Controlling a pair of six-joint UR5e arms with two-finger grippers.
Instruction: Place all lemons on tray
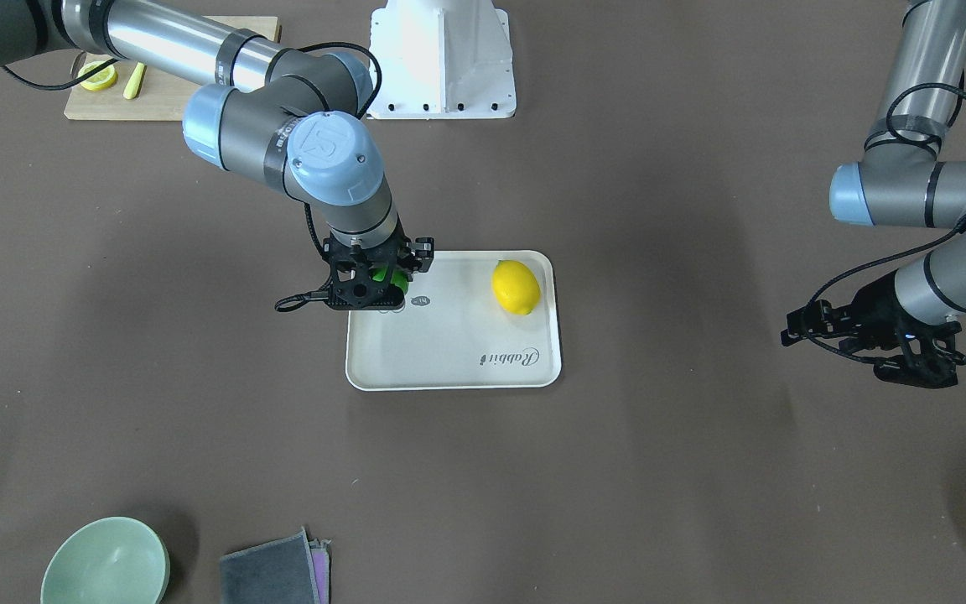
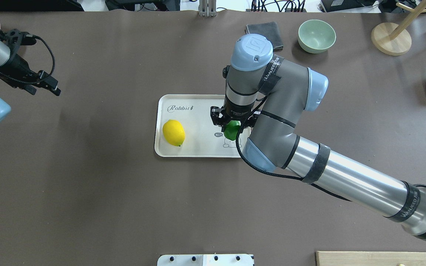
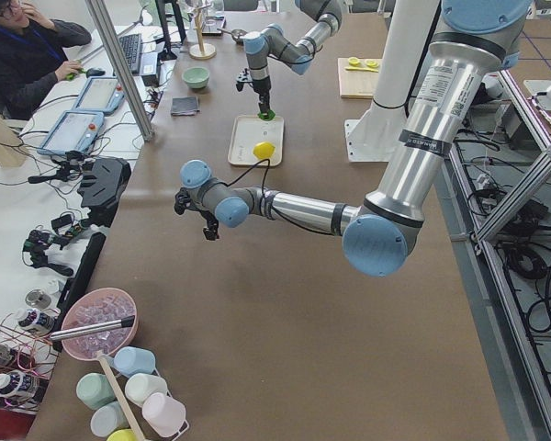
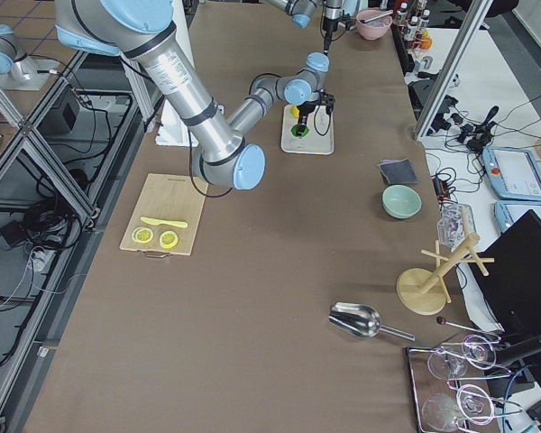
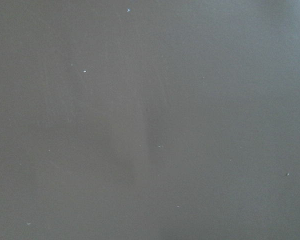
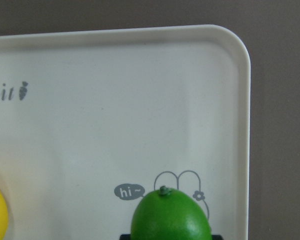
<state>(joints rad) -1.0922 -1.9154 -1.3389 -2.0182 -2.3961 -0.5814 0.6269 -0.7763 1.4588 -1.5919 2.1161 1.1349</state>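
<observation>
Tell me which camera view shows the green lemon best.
Right wrist-mounted: the green lemon is large and sharp, stem nub visible, over the tray. Overhead and front-facing views show only patches of it under the right gripper; both side views show a tiny green speck; the left wrist view misses it.

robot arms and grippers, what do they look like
Both the right arm and left arm have silver tubes, grey joints with light-blue caps and loose black cables. A UR logo marks the right arm's cap. The right gripper and left gripper are black two-finger frames.
</observation>
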